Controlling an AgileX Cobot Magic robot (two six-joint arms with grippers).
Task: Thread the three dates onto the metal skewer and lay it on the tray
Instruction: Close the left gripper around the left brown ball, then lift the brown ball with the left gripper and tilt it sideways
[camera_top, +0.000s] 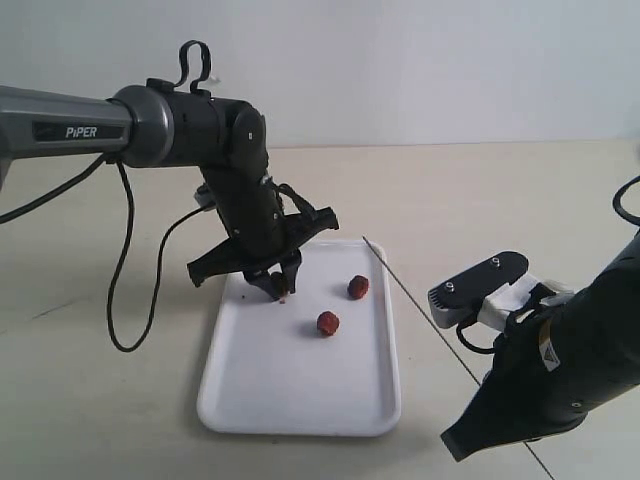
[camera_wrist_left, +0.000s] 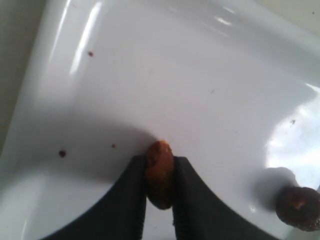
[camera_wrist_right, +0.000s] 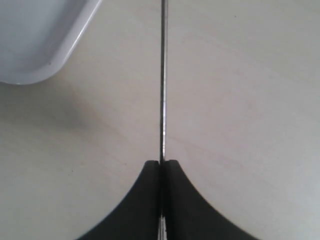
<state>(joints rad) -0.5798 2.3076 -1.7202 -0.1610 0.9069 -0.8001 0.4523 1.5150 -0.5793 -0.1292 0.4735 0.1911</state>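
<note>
**Early stage of threading: one date gripped, skewer bare.** The left claw (camera_top: 280, 287) stands over the far left part of the tray (camera_top: 300, 400). It is closed on the first date (camera_wrist_left: 160, 175), which is pinched on both flanks by the fingers (camera_wrist_left: 134, 200). Whether this date is clear of the tray floor cannot be told. The second date (camera_top: 358, 287) lies near the tray's right edge. The third date (camera_top: 327, 322) lies near it, towards the tray's middle. Neither is touched by a claw.

The right claw (camera_wrist_right: 161, 165) is closed fully on the skewer (camera_wrist_right: 162, 90). The skewer is held off the tray, over the desk (camera_top: 120, 420) along the tray's right side, with its free tip near the tray's far right corner. No date is seen on the visible length of the rod.

The task is judged to be barely begun, with only the grasps on one date and on the skewer made. All three dates are yet to be threaded, and the loaded skewer is yet to be laid on the tray. The gripped date and the skewer tip are well apart, so they must be brought together before any piercing.
</note>
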